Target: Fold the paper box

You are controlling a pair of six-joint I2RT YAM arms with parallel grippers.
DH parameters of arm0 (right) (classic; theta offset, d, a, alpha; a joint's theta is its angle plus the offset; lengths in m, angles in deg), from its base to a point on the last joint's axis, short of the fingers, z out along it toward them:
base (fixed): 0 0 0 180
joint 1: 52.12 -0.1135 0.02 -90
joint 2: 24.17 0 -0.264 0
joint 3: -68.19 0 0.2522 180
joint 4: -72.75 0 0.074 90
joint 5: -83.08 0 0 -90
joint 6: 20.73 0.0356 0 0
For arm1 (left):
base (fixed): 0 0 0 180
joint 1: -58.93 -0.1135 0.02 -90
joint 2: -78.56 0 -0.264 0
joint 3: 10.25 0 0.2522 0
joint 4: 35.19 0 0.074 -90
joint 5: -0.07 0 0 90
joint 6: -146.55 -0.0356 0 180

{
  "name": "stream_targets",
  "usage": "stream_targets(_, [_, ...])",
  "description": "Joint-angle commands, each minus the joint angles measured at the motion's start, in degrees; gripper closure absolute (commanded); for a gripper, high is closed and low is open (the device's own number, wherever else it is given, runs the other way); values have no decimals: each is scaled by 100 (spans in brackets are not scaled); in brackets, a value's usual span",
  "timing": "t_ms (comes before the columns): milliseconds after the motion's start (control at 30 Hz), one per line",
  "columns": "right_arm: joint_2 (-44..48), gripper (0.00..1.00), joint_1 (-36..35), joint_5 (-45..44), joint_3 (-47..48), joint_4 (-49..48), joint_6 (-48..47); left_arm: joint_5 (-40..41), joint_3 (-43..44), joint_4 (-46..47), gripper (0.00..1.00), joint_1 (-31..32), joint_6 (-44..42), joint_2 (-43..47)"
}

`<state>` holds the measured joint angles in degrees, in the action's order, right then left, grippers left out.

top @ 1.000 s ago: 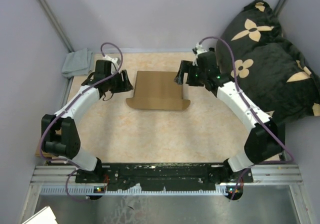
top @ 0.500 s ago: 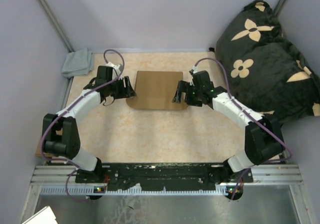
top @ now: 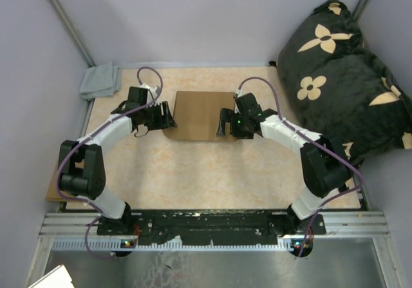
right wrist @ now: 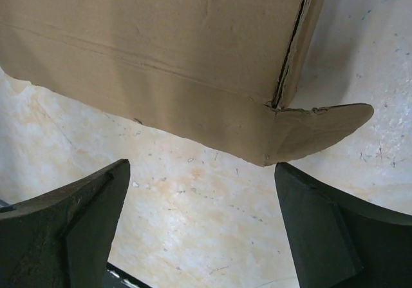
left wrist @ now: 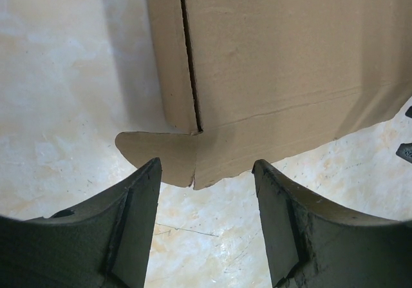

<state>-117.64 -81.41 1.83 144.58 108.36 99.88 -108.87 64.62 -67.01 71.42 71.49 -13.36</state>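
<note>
The paper box [top: 198, 115] is plain brown cardboard, lying flat and closed at the back middle of the table. Its rounded flap tabs stick out at the near corners. My left gripper [top: 165, 116] is open at the box's near left corner, and the left tab [left wrist: 158, 156] lies just ahead of its jaws. My right gripper [top: 222, 122] is open at the near right corner, with the right tab [right wrist: 322, 130] ahead of its right finger. The box also fills the top of both wrist views [left wrist: 290, 56] [right wrist: 161, 37]. Neither gripper holds anything.
A grey folded cloth [top: 100, 80] lies at the back left corner. A large black cushion with tan flowers [top: 341, 62] leans at the back right. A small brown cardboard scrap [top: 51, 191] lies at the table's left edge. Grey walls enclose the table.
Both grippers have come down and toward me along the box's sides, to its near corners. The box has not moved.
</note>
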Motion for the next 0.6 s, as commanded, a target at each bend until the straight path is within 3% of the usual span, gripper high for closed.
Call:
stream_targets(0, [-75, 5, -112, -274, 397, -144, -63, -15, -46, 28, 35, 28, -53, -60])
stream_targets(567, [-316, 1, -181, -986, 341, -381, -341, 29, -309, 430, 34, 147, 142, -136])
